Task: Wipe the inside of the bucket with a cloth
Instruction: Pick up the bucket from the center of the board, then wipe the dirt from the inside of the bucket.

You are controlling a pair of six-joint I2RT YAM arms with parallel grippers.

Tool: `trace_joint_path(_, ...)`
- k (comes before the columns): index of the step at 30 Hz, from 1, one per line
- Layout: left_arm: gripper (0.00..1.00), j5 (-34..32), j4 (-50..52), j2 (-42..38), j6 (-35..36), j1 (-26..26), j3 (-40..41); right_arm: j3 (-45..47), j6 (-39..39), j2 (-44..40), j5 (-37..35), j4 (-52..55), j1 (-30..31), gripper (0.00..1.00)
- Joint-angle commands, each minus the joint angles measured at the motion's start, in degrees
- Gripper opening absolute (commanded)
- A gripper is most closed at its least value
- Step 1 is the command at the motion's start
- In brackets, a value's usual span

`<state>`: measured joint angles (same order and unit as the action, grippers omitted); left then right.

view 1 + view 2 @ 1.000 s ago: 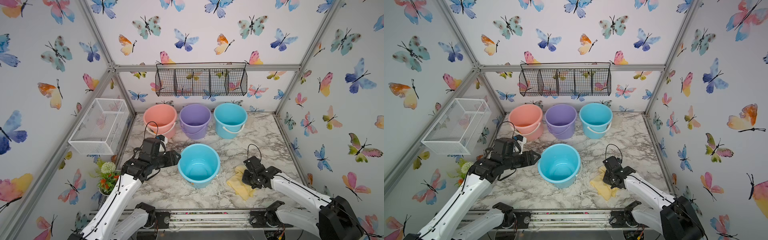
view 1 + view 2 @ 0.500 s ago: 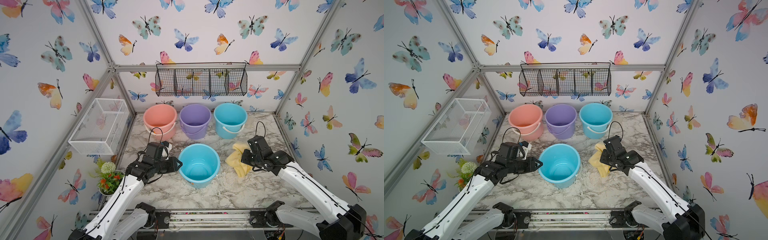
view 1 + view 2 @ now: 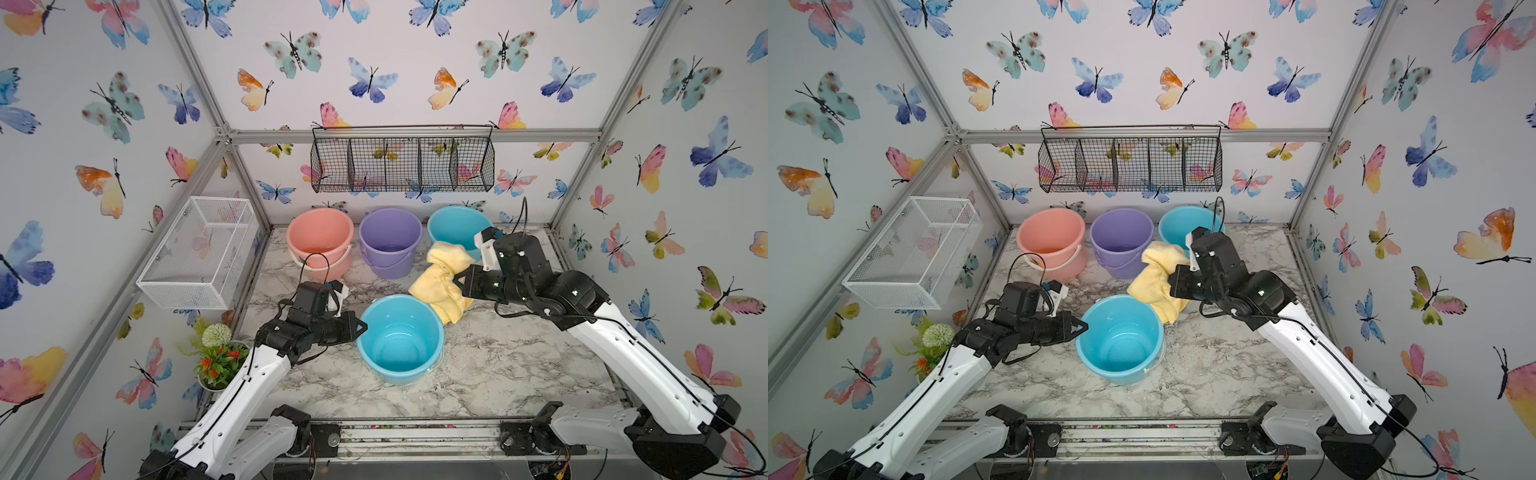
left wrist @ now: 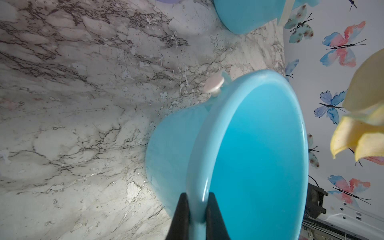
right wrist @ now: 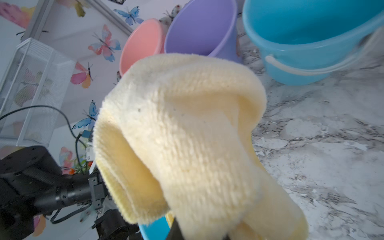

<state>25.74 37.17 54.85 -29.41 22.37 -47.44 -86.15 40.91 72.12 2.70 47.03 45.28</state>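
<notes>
**Top view.** My left pincer (image 3: pixel 360 326) is clenched on the left rim of the light-blue bucket (image 3: pixel 401 332), at centre frame. My right pincer (image 3: pixel 458 281) is clamped on the pale yellow terry cloth (image 3: pixel 438 282) and hangs it just upper right of the mouth. Next, I judge: carry the cloth over the mouth, lower it, and sweep the wall with the rim braced. On the marble-patterned desk (image 3: pixel 498 365), a pink bucket (image 3: pixel 320 232), a purple bucket (image 3: pixel 390 237) and a second blue bucket (image 3: pixel 451 222) line the rear. The walls carry butterfly wallpaper.
</notes>
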Motion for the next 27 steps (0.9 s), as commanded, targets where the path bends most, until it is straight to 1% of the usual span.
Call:
trace_joint_path(1, 0.00, 0.4, -0.4, 0.6, 0.4, 0.4, -2.0, -2.2, -0.1, 3.3, 0.6, -1.8, 4.8, 0.02)
trace_joint_path(5, 0.00, 0.2, -0.5, 1.4, 0.1, 0.5, -2.3, -1.4, -0.3, 7.5, -0.9, -5.3, 10.2, 0.02)
trace_joint_path(10, 0.00, -0.5, -1.0, 1.5, 0.1, 0.7, -2.9, 0.5, -3.7, 13.2, -2.6, -7.5, 13.9, 0.02)
trace_joint_path(14, 0.00, -1.0, -1.9, 1.9, -0.2, 0.8, -3.3, 4.9, -8.5, 16.6, -2.7, -8.4, 14.7, 0.02)
trace_joint_path(20, 0.00, -2.0, -1.8, 2.2, -0.3, 1.4, -3.6, 9.6, -17.9, 21.1, 0.4, -8.4, 14.7, 0.02)
trace_joint_path(27, 0.00, -4.5, -2.0, 2.4, 0.0, 3.7, -4.8, 12.7, -21.7, 26.0, 1.4, -10.9, 14.7, 0.02)
